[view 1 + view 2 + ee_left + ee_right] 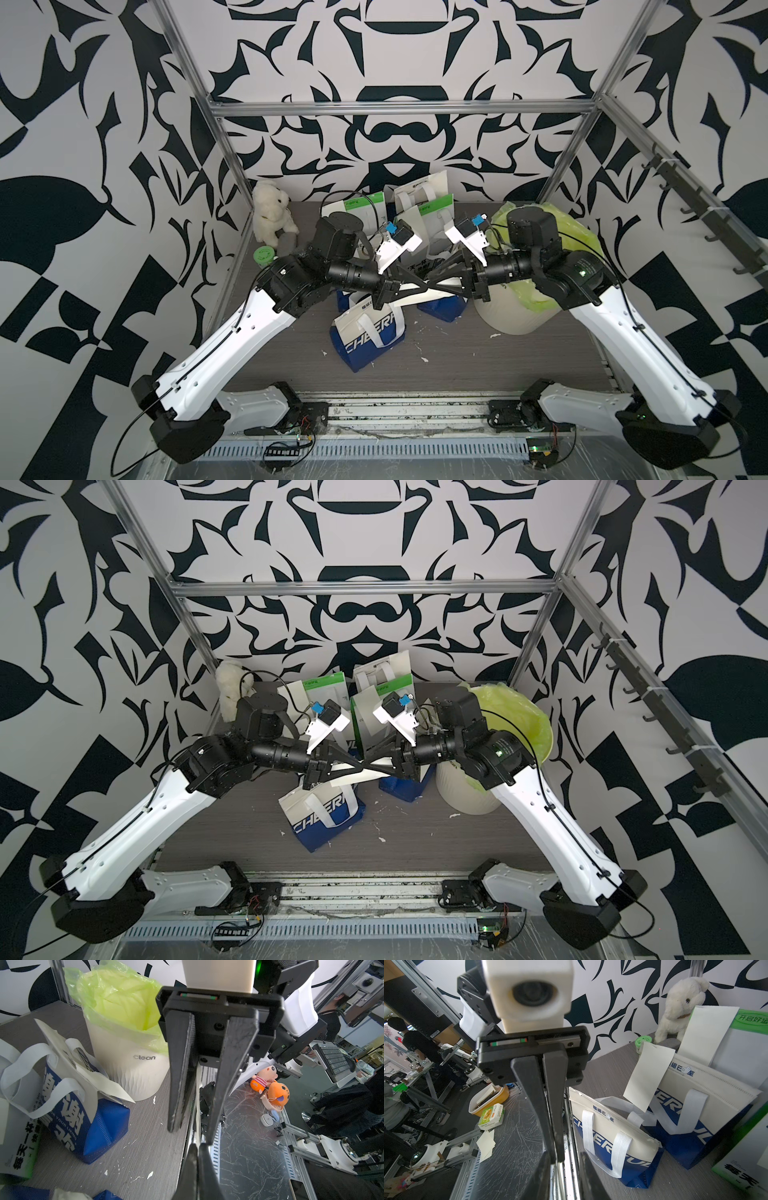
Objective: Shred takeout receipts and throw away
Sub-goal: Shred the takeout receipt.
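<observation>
Bags (361, 340) centre — bin (507, 316) right, plush (270, 212) rear-left

A robotics lab: the desk (457, 353) sits inside an aluminium frame (399, 109) with patterned backdrop panels (399, 50). Beyond it are another robot rig (342, 1147), a keyboard (334, 1061) and a person (413, 1041).

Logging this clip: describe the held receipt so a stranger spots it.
Over the grey table, the left hand and right hand meet. The cream receipt stretches between them, pinched by the left. Unlike slips at the tote bags, it hangs in mid-air.

Matt cream paper receipt (650, 1076), woven cloth bag (618, 1132), glossy thin plastic bin liner (116, 995), matt wood-grain table (457, 357).
</observation>
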